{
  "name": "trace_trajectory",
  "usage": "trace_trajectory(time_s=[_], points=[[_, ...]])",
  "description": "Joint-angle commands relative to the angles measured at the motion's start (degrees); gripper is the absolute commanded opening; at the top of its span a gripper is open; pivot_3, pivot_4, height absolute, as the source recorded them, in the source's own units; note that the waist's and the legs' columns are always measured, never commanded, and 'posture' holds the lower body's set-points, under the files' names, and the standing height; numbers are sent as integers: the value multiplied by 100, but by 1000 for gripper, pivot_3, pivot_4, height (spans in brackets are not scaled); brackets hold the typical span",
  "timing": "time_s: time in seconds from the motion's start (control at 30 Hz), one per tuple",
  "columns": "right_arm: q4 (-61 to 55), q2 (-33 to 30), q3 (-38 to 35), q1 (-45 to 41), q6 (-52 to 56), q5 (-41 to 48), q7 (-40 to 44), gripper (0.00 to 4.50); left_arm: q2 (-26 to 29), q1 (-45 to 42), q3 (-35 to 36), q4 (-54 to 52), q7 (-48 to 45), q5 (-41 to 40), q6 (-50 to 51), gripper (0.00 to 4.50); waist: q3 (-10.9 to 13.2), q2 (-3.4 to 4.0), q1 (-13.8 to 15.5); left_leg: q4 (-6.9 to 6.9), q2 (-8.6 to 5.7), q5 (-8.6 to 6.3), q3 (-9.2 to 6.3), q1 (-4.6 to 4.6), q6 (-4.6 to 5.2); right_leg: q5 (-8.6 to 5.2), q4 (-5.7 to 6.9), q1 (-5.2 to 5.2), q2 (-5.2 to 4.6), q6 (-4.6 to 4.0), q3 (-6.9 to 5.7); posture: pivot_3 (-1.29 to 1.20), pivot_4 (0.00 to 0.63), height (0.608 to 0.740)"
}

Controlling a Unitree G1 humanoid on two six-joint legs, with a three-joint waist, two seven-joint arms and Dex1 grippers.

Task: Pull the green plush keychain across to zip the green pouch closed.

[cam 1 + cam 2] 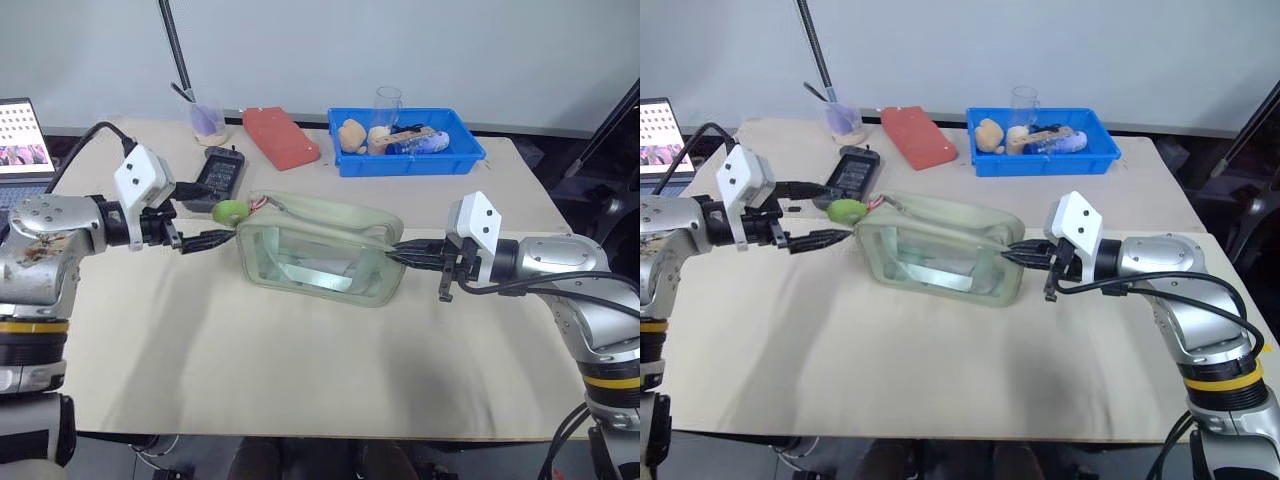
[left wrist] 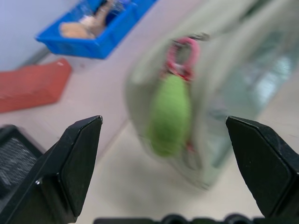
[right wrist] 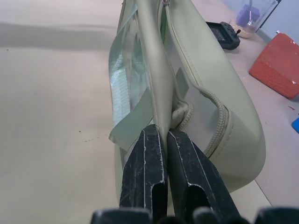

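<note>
Left arm: reaches in from the left, forearm near level, wrist turned inward. Left gripper (image 1: pixel 205 226): jaws spread wide, the green plush keychain (image 2: pixel 169 115) just ahead of the gap, untouched.
Right arm: reaches in from the right, near level. Right gripper (image 3: pixel 164 140): jaws pinched together on the end seam of the green pouch (image 3: pixel 205 98).

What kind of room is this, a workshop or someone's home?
Most likely a robot test lab, not a home: a plain work table holds a blue bin of assorted props, and a laptop runs beside it. A green pouch sits staged between both hands.
</note>
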Motion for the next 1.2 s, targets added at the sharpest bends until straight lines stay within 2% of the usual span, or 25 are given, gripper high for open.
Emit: trace_trajectory(time_s=[0.03, 0.1, 0.23, 0.27, 0.3, 0.37, 0.5, 0.67, 0.93, 1.0, 1.1, 1.17, 1.2], points=[[-132, -23, -127, -81, -74, 12, 11, 9, 32, -181, -12, 100, -187, 45, -230, 4242, 0, 0, -10, 0, 0, 0, 1, 0, 0, 0, 0, 0, 0, 0, 0, 0, 150, 740], [-145, -25, -135, -71, -67, 11, -2, 0, 9, -216, -13, 144, -262, 13, -252, 3623, 0, 0, -11, 0, 0, 0, 1, 0, 0, 0, 0, 0, 0, 0, 0, 0, 150, 740], [-187, -46, -162, -28, -57, 8, -28, 0, 38, -269, -51, 64, -496, -110, -95, 1680, 0, 0, -22, 0, 0, 0, 0, 0, 0, 0, 0, 0, -1, 0, 0, 0, 150, 740], [-197, -48, -169, -22, -52, 13, -35, 0, 43, -275, -63, 54, -536, -112, -80, 1359, 0, 0, -28, 0, 0, 0, 0, 0, 0, 0, 0, 0, -1, 0, 0, 0, 150, 740], [-203, -48, -176, -16, -51, 12, -43, 0, 44, -290, -74, 41, -572, -114, -71, 747, 0, 0, -30, 0, 0, 0, 0, 0, 0, 0, 0, 0, -1, 0, 0, 0, 150, 740], [-167, -46, -177, -36, -65, 4, -38, 0, 23, -435, -103, 47, -626, -126, -20, 38, 0, 0, -33, 0, 0, 0, 0, 0, 0, 0, 0, 0, -1, 0, 0, 0, 150, 740], [-137, -49, -195, -80, -82, 18, -10, 0, -52, -945, -232, -46, -701, -155, 152, 38, 0, 0, -29, 1, -1, 0, -1, -3, 0, 0, 1, 0, 0, 1, 0, 0, 150, 740], [-67, -27, -147, -195, -150, 33, 112, 0, -448, -1622, -616, -184, -768, 12, -94, 38, 0, 0, -9, 5, -4, 0, -3, -8, 0, 3, -1, 1, 0, 8, 0, 0, 150, 740], [-38, 77, -67, -310, -180, -41, 135, 0, -790, -1544, -1236, 159, -868, 815, -1402, 38, 0, 0, -56, 5, -3, 0, -5, -6, 1, 8, 19, -5, 3, 21, 2, 0, 150, 740], [-52, 95, -63, -307, -177, -52, 135, 0, -815, -1535, -1231, 228, -962, 779, -1488, 38, 0, 0, -53, 5, -3, 1, -6, -6, 1, 9, 32, -12, 3, 27, 2, 0, 150, 740], [-59, 98, -76, -280, -184, -63, 144, 0, -735, -1523, -1149, 101, -1187, 603, -1307, 946, 0, 0, -51, 5, -3, 1, -7, -6, 1, 8, 37, -14, 4, 28, 2, 0, 150, 740], [-59, 93, -83, -266, -186, -67, 150, 0, -636, -1545, -1095, 117, -1272, 601, -1277, 1880, 0, 0, -53, 7, -3, 1, -7, -7, 1, 7, 37, -14, 3, 29, 2, 0, 150, 740], [-52, 93, -85, -261, -190, -67, 153, 0, -579, -1556, -1073, 143, -1299, 612, -1259, 2164, 0, 0, -54, 7, -3, 1, -7, -7, 1, 6, 37, -14, 3, 29, 2, 0, 150, 740]])
